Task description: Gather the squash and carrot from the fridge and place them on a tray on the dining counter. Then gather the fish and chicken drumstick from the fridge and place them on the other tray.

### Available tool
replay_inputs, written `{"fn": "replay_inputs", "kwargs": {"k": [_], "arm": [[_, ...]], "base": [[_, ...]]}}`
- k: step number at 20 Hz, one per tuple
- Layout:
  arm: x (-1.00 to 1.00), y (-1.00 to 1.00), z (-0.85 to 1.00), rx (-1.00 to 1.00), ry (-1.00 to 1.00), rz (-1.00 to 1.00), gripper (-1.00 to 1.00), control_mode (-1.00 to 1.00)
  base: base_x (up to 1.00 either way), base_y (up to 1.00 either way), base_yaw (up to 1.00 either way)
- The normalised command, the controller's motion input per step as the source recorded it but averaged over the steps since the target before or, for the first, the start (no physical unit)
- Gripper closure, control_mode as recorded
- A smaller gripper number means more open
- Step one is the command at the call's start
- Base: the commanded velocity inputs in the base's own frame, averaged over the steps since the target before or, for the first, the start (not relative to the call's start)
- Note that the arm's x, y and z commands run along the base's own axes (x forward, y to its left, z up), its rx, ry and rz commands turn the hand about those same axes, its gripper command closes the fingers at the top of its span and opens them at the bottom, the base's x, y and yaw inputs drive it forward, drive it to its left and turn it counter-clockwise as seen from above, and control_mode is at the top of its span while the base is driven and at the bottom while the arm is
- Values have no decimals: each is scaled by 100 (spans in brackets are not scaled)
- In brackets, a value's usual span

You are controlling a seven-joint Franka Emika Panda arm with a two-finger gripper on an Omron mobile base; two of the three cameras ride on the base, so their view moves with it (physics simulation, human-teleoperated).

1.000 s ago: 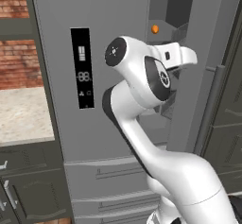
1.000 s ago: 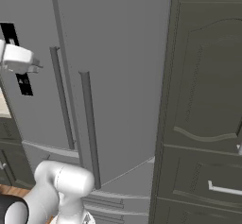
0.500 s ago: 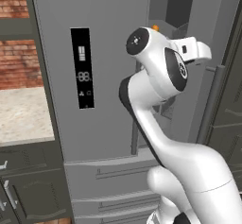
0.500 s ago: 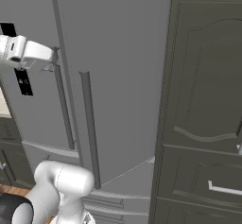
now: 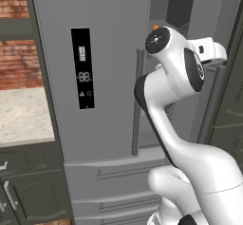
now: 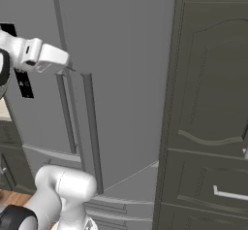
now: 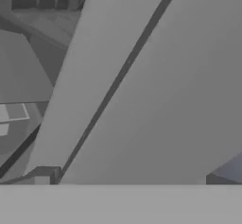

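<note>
The grey two-door fridge (image 5: 109,77) stands in front of me, and its right door (image 6: 126,78) is slightly ajar. A small orange thing (image 5: 155,27) peeks out of the gap between the doors, just above my arm; I cannot tell what it is. Squash, fish, drumstick and trays are out of view. My gripper (image 6: 67,65) is near the top of the right door's vertical handle (image 6: 66,112), and its fingers are too small to read. In the hand view, the grey door face (image 7: 156,100) runs diagonally with a dark slit.
The right door's handle (image 6: 92,127) runs parallel to the left one. Tall dark cabinets (image 6: 208,103) stand close on the right. On the fridge's left are a brick wall (image 5: 16,53) and a pale counter (image 5: 23,115) over dark drawers.
My arm has swung to the right and the hand has travelled across the left door past its handle to near the top of the right door's handle. The doors have barely moved.
</note>
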Motion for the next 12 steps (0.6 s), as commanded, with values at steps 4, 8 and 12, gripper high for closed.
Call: {"fn": "replay_inputs", "kwargs": {"k": [4, 8, 12], "arm": [[0, -6, -20, 0, 0, 0, -100, -100], [0, 1, -20, 0, -4, -3, -100, -100], [-36, -42, 0, 4, -9, -5, -100, -100]], "base": [[0, 0, 0], [0, 0, 0], [0, 0, 0]]}}
